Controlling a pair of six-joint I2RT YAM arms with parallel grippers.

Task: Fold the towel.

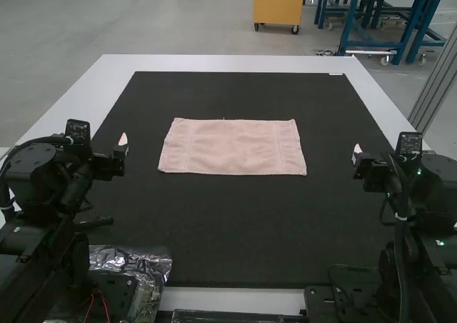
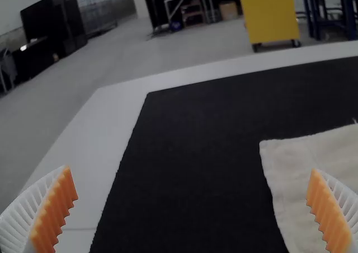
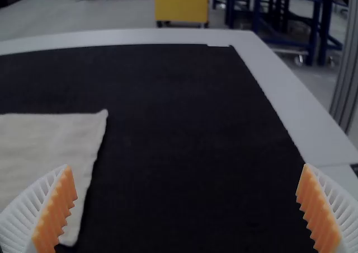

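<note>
A pale pink towel (image 1: 233, 147) lies spread on the black mat (image 1: 239, 226), just toward 12 o'clock from the mat's middle. It is a wide rectangle, its long sides running from 9 to 3 o'clock, its surface soft and slightly rumpled. A seam-like band crosses it near each short end, and a tiny thread pokes up at its 12 o'clock edge. The corners look a little rounded, and the 9 o'clock side slants.

The mat is matt and dark, with a faintly ragged edge, on a smooth white worktop (image 1: 228, 63).

The left gripper (image 1: 123, 141) hangs at 9 o'clock from the towel, the right gripper (image 1: 357, 151) at 3 o'clock, both well apart from the cloth. Both pairs of jaws are spread wide: white ribbed fingers faced with toothed orange pads (image 2: 55, 211).

At 7 o'clock from the towel, shiny, crinkled clear plastic (image 1: 153, 269) sits beside the left arm's base, overlapping the mat's near corner.
</note>
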